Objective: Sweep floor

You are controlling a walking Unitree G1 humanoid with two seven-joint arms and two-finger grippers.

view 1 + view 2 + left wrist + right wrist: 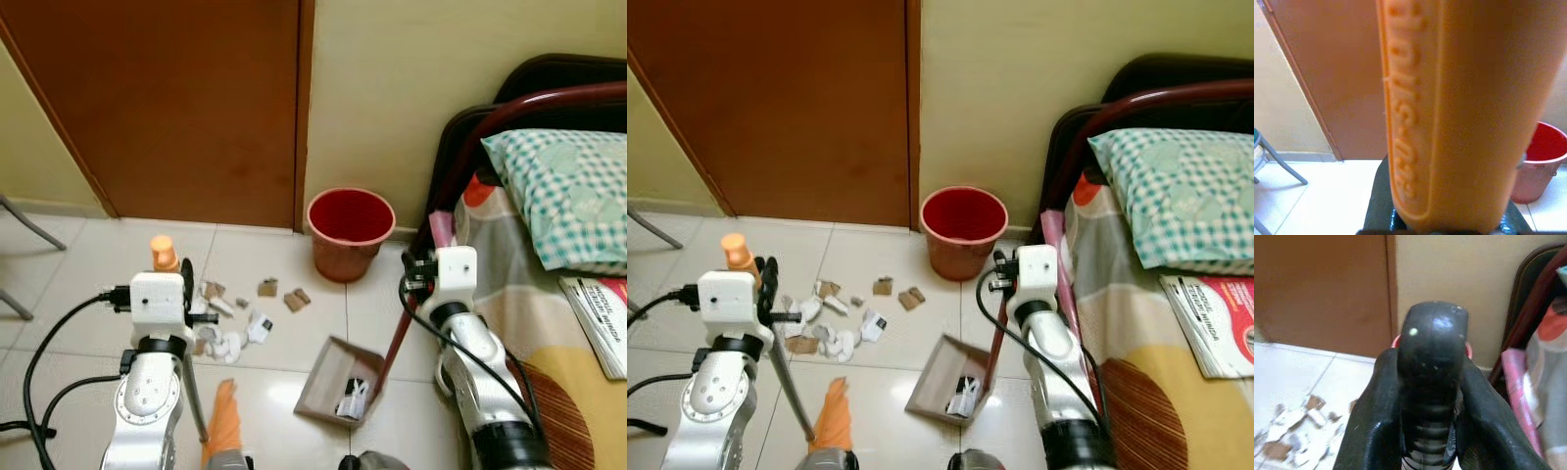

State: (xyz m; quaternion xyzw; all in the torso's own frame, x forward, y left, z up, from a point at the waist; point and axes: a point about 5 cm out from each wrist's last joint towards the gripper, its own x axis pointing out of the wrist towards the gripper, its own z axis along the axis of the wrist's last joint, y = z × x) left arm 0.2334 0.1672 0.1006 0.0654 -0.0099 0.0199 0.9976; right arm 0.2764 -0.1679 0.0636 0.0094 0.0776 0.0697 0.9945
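Observation:
Paper and cardboard scraps lie scattered on the white tiles in front of the door. My left gripper is shut on the broom's orange handle, just below its top end. The thin pole runs down to the orange bristles near my feet. My right gripper is shut on the black grip of the dustpan's dark red pole. The brown dustpan rests on the floor between my arms, with a few scraps in it. A red bucket stands against the wall beyond the pan.
A brown door closes off the back. On the right is a bed with a dark red frame, a checked pillow and a booklet. Grey chair legs stand at the far left. Black cables hang by my left arm.

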